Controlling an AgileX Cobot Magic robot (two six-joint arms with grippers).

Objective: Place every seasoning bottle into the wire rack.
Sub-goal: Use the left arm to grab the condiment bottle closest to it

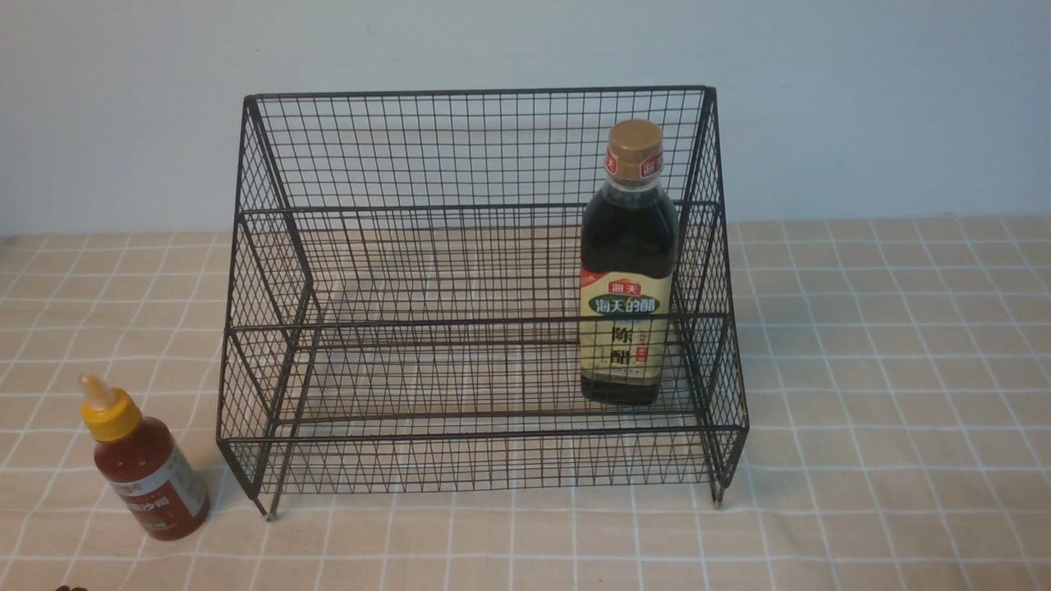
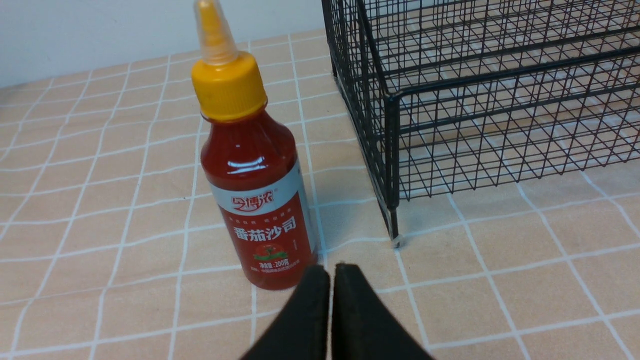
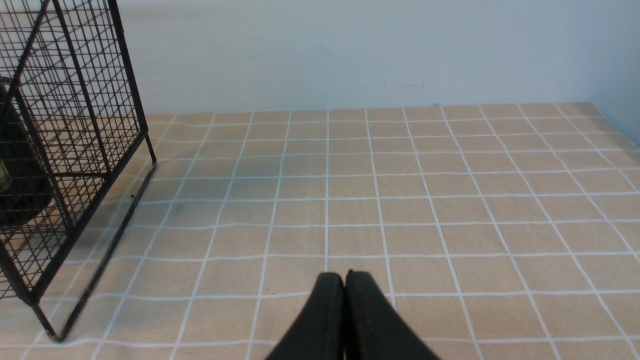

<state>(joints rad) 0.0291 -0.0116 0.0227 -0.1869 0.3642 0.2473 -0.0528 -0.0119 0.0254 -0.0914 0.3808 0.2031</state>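
Logging left to right, all positions referenced to the wire rack (image 1: 484, 92).

Left tool (image 2: 330, 272): jaws pressed together with only a thin seam between them, nothing gripped. The arm is angled down toward the desk (image 1: 887, 410), with its tip outside the rack, near the front-left foot. The tip is well above the desk, in front of the red-sauce bottle (image 1: 148, 472); contact cannot be judged from the wrist view.

Red-sauce bottle: standing on its base on the desk, outside the rack, left of the front-left foot and apart from the mesh. Yellow nozzle cap on; white band and red label face the left wrist camera.

Wire rack: black mesh, three stepped tiers, tall back, sloped sides, short feet on the desk. Contents: one item.

Dark-liquid bottle (image 1: 628, 279): gold cap, cream-green label, upright on the middle tier at the rack's right end, just beside the right side wall.

Right tool (image 3: 345, 277): jaws pressed together, gripping nothing, angled down over bare desk to the right of the rack, well apart from its right side wall. That wall shows at the edge of the right wrist view, with a dark bottle shape behind the mesh.
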